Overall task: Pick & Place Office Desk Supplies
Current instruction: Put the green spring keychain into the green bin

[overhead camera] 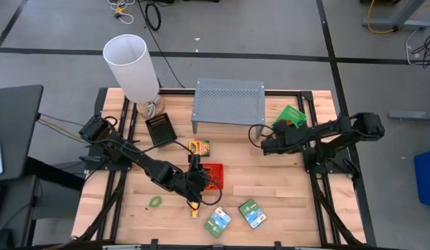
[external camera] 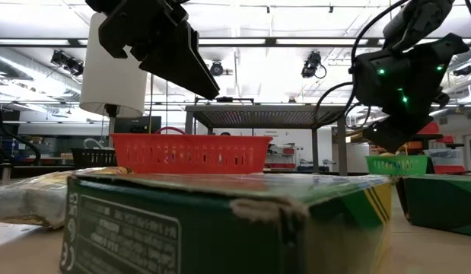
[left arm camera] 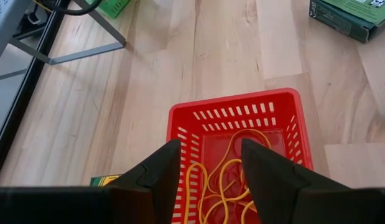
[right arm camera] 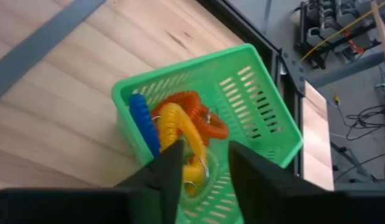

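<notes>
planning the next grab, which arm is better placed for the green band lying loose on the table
Left. Its tool is over the red tray, on the same near-left part of the table as the green band. The right tool is across the table by the green tray.

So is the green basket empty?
No, the green basket holds coiled springy bands in blue, yellow and orange, seen just beyond the right gripper.

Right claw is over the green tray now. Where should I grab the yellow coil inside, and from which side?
Likely from straight above: the right claw is open right over the green tray. Close across the yellow coil at the top of its arch, which rises proud of the blue coil and orange coil beside it.
</notes>
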